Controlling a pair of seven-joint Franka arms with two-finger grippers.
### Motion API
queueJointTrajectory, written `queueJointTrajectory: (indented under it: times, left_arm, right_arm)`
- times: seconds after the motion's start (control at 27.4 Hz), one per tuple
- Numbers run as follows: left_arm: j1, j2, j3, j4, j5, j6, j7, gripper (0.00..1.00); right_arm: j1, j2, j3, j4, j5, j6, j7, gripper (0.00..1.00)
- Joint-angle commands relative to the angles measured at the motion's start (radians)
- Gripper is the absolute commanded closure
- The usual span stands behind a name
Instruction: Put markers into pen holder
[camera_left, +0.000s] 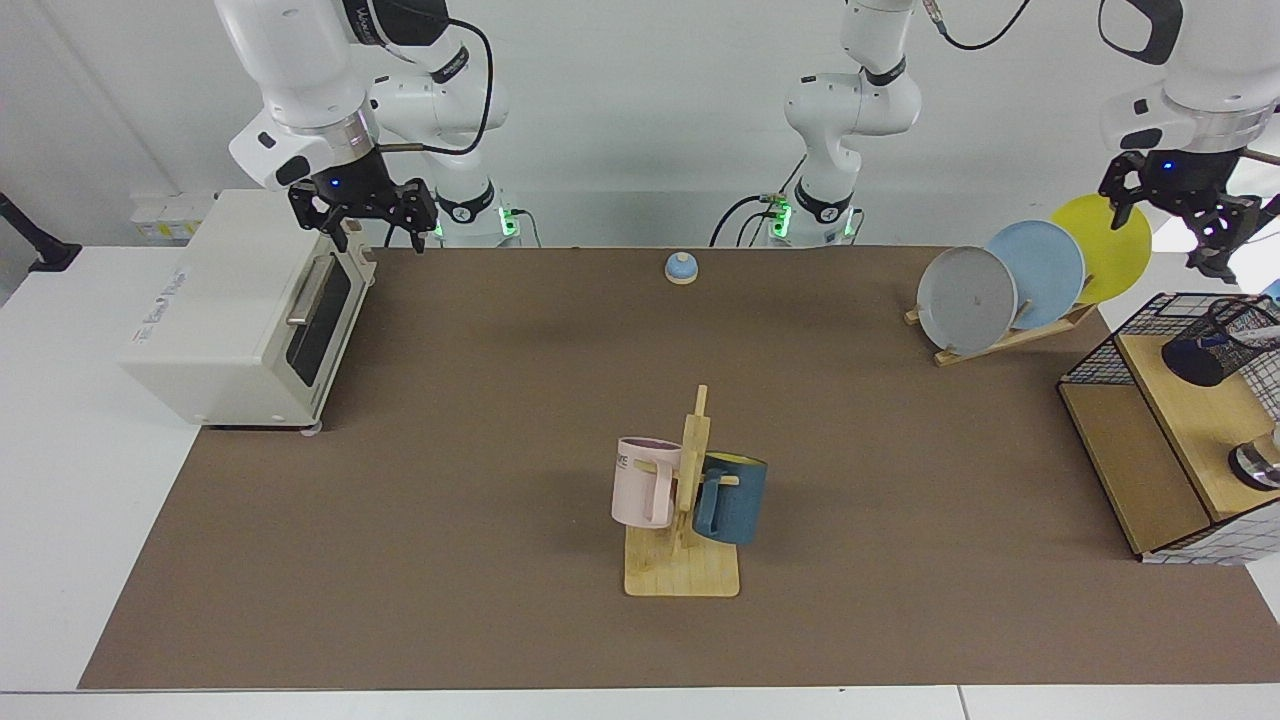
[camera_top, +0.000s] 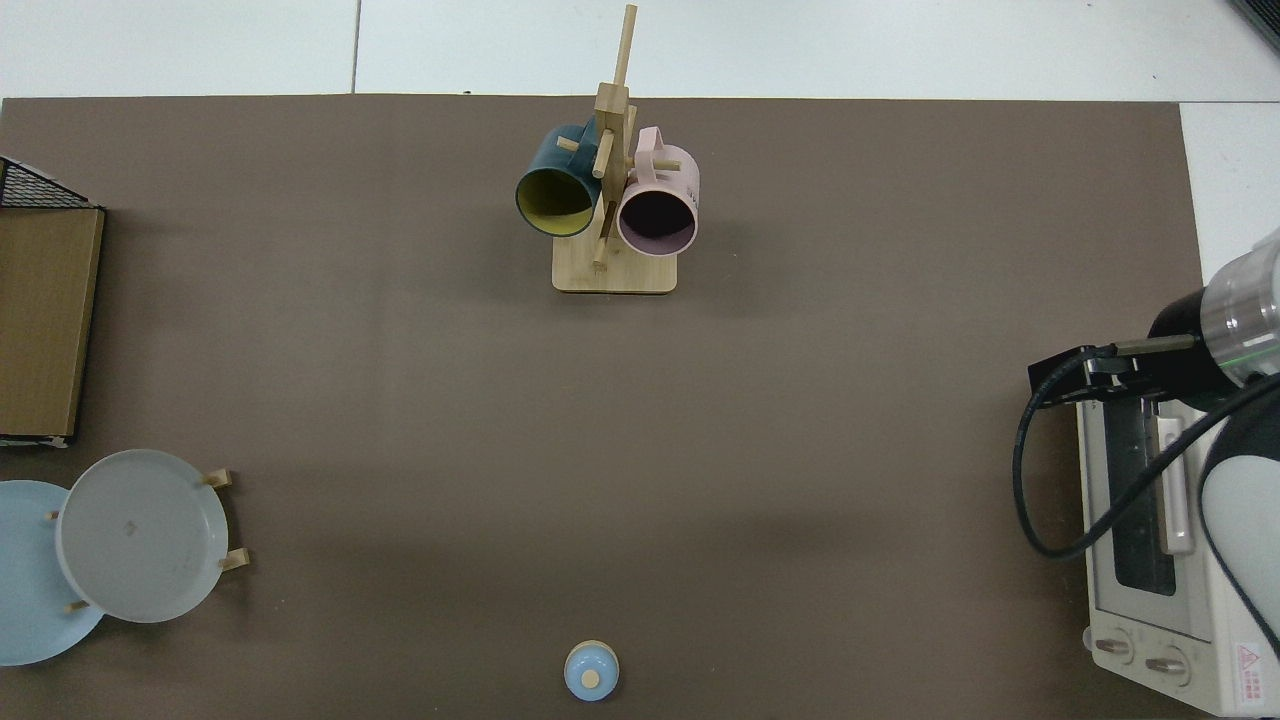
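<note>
Wide bare mat all around the mug rack (camera_left: 683, 500), open on every side. Behind it only the small bell (camera_left: 681, 267). The toaster oven (camera_left: 240, 310) and plate rack (camera_left: 1020, 275) block the far ends.

Facing view. The left gripper (camera_left: 1178, 215) hangs in the air at the far right edge, its fingers spread and empty, in front of the yellow plate (camera_left: 1108, 243) and above the wire basket (camera_left: 1110, 352). In the basket, the pen holder (camera_left: 1215, 344) lies tilted on the wooden board (camera_left: 1190, 415), with a marker (camera_left: 1262, 335) at its mouth. The right gripper (camera_left: 365, 218) waits in the air beside the toaster oven (camera_left: 240, 310), its fingers apart. A mug stand (camera_left: 686, 540) bearing a pink mug (camera_left: 643, 482) and a blue mug (camera_left: 732, 497) occupies the mat (camera_left: 500, 420).
</note>
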Motion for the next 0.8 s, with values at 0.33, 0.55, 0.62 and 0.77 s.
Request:
queueJointTrajectory:
  times: [0.33,0.55,0.62,0.77]
  left_arm:
    - [-0.002,-0.043,-0.179,0.004,-0.234,-0.159,-0.715,0.00]
    - [0.009,-0.031,-0.248,0.036,-0.332,-0.216,-0.964,0.00]
    - [0.010,-0.014,-0.251,0.082,-0.352,-0.245,-0.988,0.00]
    - [0.012,0.058,-0.256,0.180,-0.360,-0.286,-1.017,0.00]
  right_arm:
    - [-0.007,-0.019,0.003,-0.026,0.009,0.027,-0.024,0.00]
    - [-0.007,-0.019,0.003,-0.026,0.009,0.027,-0.024,0.00]
    - [-0.007,-0.019,0.003,-0.026,0.009,0.027,-0.024,0.00]
    - [-0.007,-0.019,0.003,-0.026,0.009,0.027,-0.024,0.00]
